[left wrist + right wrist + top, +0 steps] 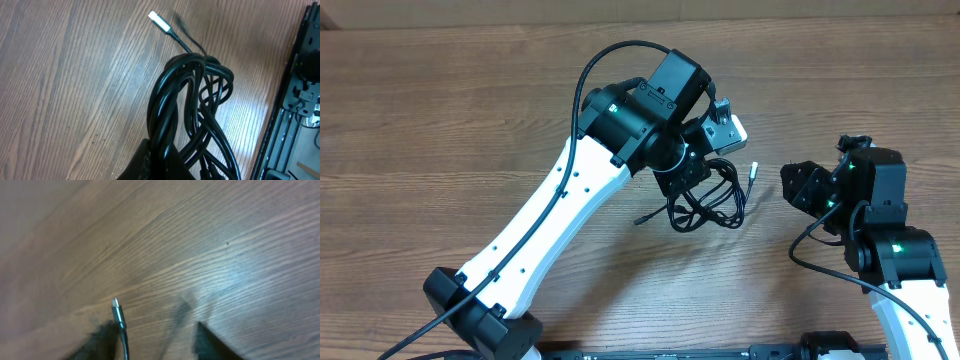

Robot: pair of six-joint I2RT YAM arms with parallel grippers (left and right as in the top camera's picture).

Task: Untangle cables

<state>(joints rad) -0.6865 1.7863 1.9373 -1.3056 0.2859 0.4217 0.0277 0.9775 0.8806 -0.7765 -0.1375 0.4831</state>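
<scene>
Above the wooden table (pixel 470 100), the cables (pixel 712 205) hang knotted in a bundle near centre, the left gripper (pixel 685 185) clamped on their loops; the right gripper (pixel 797 186) stands spread nearby, just beside a loose silver plug tip (pixel 754 170)

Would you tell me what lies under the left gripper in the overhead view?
The cables bunch beneath the left gripper, one silver plug poking out beside them. The strands directly under the wrist are covered.
</scene>
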